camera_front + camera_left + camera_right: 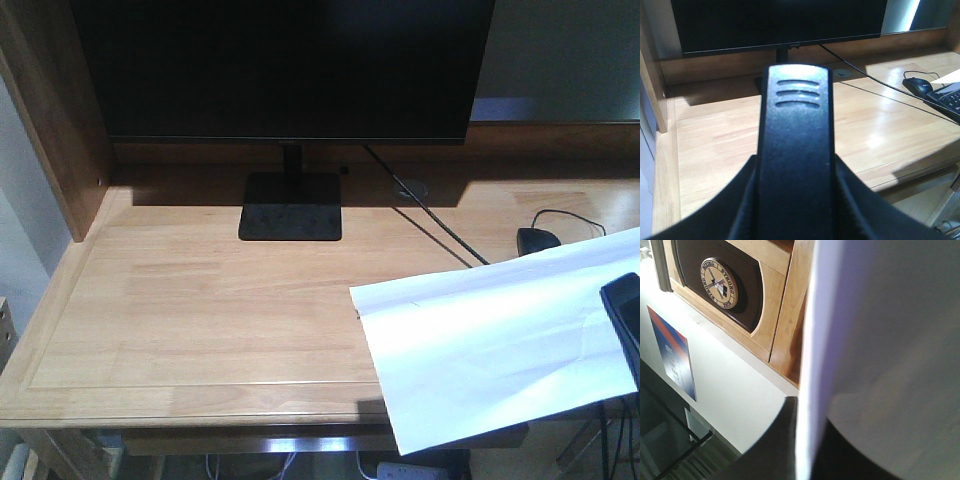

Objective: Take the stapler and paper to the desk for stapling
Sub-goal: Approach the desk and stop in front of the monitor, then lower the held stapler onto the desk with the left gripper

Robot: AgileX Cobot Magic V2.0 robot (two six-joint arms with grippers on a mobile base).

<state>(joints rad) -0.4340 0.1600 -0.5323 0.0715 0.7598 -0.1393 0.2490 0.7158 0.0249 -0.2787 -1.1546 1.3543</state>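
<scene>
While the right pincer (807,450) pinches the paper (490,340) (its edge), the left pincer (795,205) clamps the stapler (795,125).

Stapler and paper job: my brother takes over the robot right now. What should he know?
Left gripper: shut on the stapler, held up in front of the desk.
Right gripper: shut on the paper, which hangs over the desk's right front edge.
Done: both things grabbed.
To do: lay the paper flat on the desk, set the stapler down, staple.

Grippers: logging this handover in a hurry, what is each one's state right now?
Left gripper: closed on the stapler.
Right gripper: closed on the paper.
</scene>
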